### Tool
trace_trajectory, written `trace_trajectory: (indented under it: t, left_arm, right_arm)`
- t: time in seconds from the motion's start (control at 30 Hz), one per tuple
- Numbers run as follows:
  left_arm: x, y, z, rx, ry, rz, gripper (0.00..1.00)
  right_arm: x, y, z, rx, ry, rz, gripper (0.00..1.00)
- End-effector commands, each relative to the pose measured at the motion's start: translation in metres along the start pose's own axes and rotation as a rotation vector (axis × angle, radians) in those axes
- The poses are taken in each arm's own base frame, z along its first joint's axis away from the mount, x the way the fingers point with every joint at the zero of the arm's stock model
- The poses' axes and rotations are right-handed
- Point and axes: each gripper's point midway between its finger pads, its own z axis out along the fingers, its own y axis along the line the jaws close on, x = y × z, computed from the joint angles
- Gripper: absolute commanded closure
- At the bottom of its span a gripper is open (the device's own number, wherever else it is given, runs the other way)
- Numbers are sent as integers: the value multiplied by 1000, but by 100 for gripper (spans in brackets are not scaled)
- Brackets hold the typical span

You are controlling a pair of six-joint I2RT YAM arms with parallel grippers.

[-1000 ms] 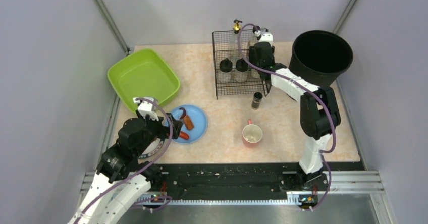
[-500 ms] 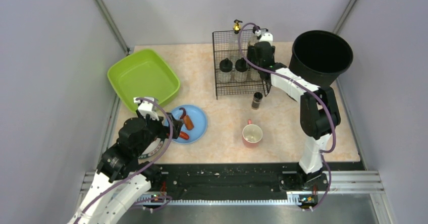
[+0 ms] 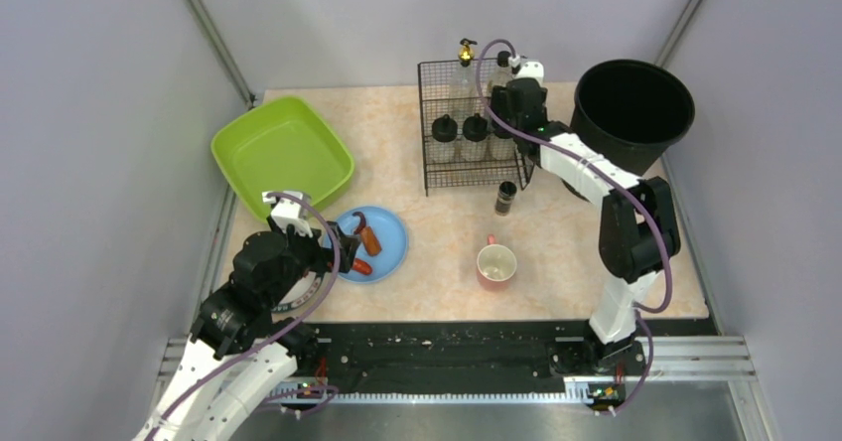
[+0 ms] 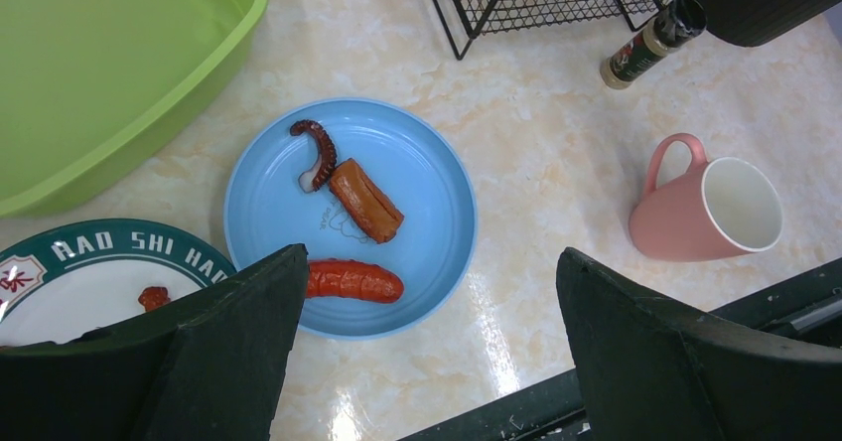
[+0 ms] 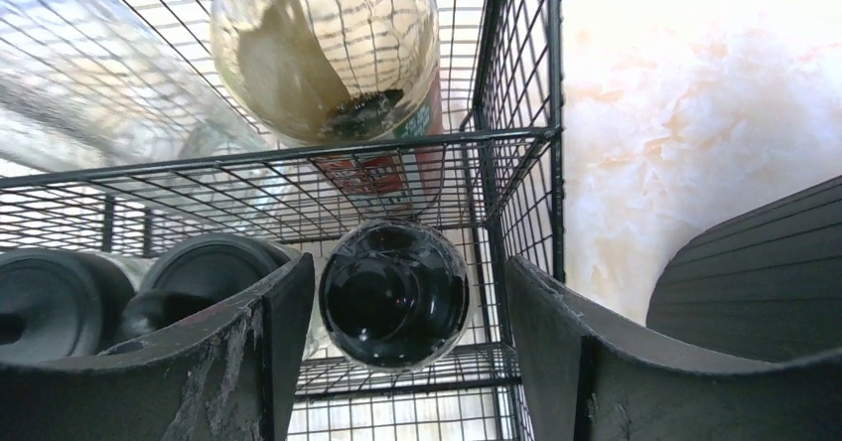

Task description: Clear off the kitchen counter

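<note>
We see the mottled beige kitchen counter [image 3: 566,247] boxed in by pale lilac walls [image 3: 99,113], our left gripper [image 4: 429,257] spread above a blue plate [image 4: 268,203], our right gripper [image 5: 407,272] spread over the wire rack [image 3: 467,168].

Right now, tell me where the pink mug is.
Top view: the pink mug stands on the kitchen counter near its front edge, right of the blue plate.
</note>
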Motion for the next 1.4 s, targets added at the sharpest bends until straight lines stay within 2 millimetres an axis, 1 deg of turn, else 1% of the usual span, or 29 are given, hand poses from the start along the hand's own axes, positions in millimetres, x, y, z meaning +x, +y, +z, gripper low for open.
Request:
trace_trajectory:
  t: [0.0, 0.17, 0.3, 0.37, 0.47, 0.67, 0.8, 0.9, 1.03, 1.07, 1.27, 1.37]
  left_arm:
    - [-9, -1, 1, 1, -33, 1, 1]
    - [-9, -2, 0, 6, -35, 0, 1]
    - [-9, -2, 0, 11, -36, 2, 1]
    - [-9, -3, 0, 13, -36, 2, 1]
    - [-9, -4, 0, 19, -37, 3, 1]
    - [-10, -5, -2, 29, -41, 4, 1]
    - [-10, -6, -2, 35, -43, 5, 1]
    - [-10, -6, -2, 37, -44, 5, 1]
    - [-11, -7, -3, 42, -48, 5, 1]
    - [-10, -7, -3, 43, -47, 5, 1]
    - [-10, -8, -3, 48, -46, 7, 1]
    - [-11, -9, -3, 49, -49, 6, 1]
  right_arm:
    - [-50, -6, -38, -34, -101, 42, 31]
    - [-64, -7, -62, -67, -134, 49, 31]
    - [-66, -3, -85, -132, -146, 56, 30]
    - [-62, 7, -97, -206, -140, 46, 30]
    - [-53, 14, -113, -258, -128, 23, 30]
    - [-25, 25, -141, -327, -78, -25, 30]
    - [-7, 27, -158, -334, -63, -60, 30]
    - [6, 25, -165, -323, -38, -83, 30]
    - [24, 19, -168, -308, -10, -77, 30]
    - [31, 17, -168, -301, 3, -74, 30]
    - [50, 13, -166, -292, 39, -52, 30]
    - [64, 12, -159, -276, 74, -57, 30]
